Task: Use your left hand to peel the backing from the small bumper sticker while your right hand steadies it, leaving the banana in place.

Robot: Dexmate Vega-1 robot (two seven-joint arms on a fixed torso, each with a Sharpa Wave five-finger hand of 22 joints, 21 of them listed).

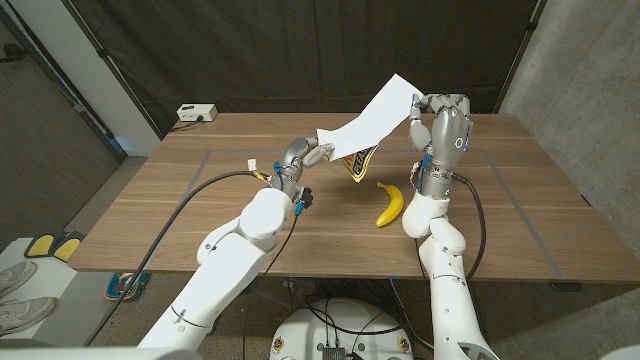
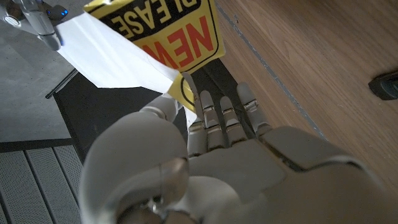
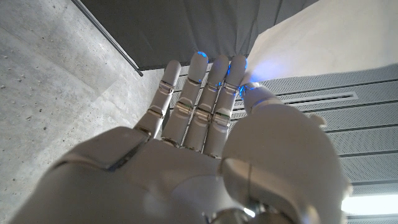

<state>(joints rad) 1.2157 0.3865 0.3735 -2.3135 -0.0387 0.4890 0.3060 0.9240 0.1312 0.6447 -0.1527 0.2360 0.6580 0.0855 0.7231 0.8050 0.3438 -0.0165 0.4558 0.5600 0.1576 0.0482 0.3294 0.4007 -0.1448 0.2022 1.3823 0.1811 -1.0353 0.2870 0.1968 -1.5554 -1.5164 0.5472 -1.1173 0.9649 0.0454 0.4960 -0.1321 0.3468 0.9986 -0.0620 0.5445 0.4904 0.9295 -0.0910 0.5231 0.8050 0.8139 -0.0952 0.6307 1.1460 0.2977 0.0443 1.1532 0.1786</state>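
Observation:
A white backing sheet [image 1: 370,115] stretches in the air over the table between my two hands. My right hand [image 1: 440,125] is raised at the back right and pinches the sheet's upper end [image 3: 311,50] between thumb and fingers [image 3: 205,81]. My left hand [image 1: 298,155] is lower and to the left. It pinches the corner where the sheet [image 2: 106,53] meets the yellow, black and red bumper sticker [image 2: 180,31]. The sticker [image 1: 358,166] hangs down, partly peeled off the sheet. The banana [image 1: 390,205] lies on the wood just below the sticker, untouched.
A small white box [image 1: 195,113] with a cable sits at the table's [image 1: 150,230] back left corner. Thin tape lines mark a rectangle on the wood. A dark curtain and a concrete wall stand behind the table.

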